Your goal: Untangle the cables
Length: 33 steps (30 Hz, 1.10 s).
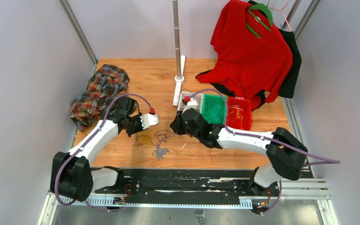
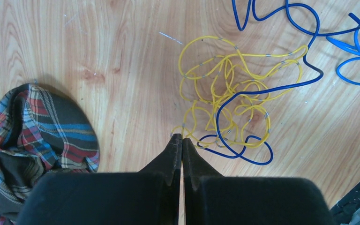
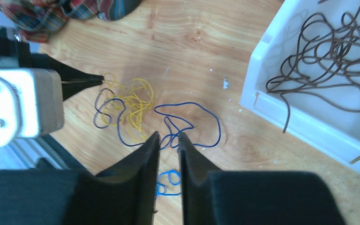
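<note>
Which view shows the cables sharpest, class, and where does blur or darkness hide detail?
Left wrist view: yellow cable and blue cable crisp, left gripper featureless black. Right wrist view: the near white casing blurs. Top external view: evenly lit, cables only faint threads.

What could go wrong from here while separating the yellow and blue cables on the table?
1. The blue cable threads through loops of the yellow cable, so a pull by the left tool, apparently pinching the yellow edge, may drag both or tighten a knot.
2. The right tool is still well above the blue loops, jaws narrowly apart; closing lower down could catch several strands.
3. The plaid shirt lies nearby; dragged loops might snag it.
</note>
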{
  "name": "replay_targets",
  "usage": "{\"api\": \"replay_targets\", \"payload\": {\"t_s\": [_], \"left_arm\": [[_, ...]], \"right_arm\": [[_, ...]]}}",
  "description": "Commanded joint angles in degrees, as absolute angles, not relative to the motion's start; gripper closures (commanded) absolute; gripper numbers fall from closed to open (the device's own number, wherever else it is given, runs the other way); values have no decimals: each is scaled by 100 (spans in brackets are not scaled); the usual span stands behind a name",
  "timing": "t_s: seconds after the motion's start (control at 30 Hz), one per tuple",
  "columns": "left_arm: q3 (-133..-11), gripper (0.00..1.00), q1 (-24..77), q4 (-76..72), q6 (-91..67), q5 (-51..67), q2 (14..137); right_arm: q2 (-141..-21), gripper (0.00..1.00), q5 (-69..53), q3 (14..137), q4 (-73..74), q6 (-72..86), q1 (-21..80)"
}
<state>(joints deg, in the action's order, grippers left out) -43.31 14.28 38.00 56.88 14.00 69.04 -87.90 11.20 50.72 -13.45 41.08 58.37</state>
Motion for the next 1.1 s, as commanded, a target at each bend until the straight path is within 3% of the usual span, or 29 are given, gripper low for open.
{"api": "replay_targets", "payload": {"t_s": [0.0,0.03,0.13,0.33,0.63,0.93,1.07], "left_arm": [[-4293,99,1362,3964,5824,1493,6721],[-4280,99,1362,3971,5800,1530,6697],[-4278,99,1361,4005,5748,1617,6650],[-4335,99,1362,4069,5690,1711,6636],[-4311,99,1362,4133,5730,1786,6575],[-4328,99,1362,4161,5809,1749,6592],[-4350,99,1360,4192,5810,1751,6583]], "right_arm": [[-8848,67,1294,5117,-976,4177,6040],[-8930,59,1310,5181,-882,4254,6124],[-9260,48,1147,5439,-786,4431,6346],[-10071,45,1200,6217,-396,4195,6478],[-10890,50,1868,6921,327,4016,6456],[-10924,56,2330,6666,459,4086,6362],[-10849,68,2294,6485,394,4084,6320]]}}
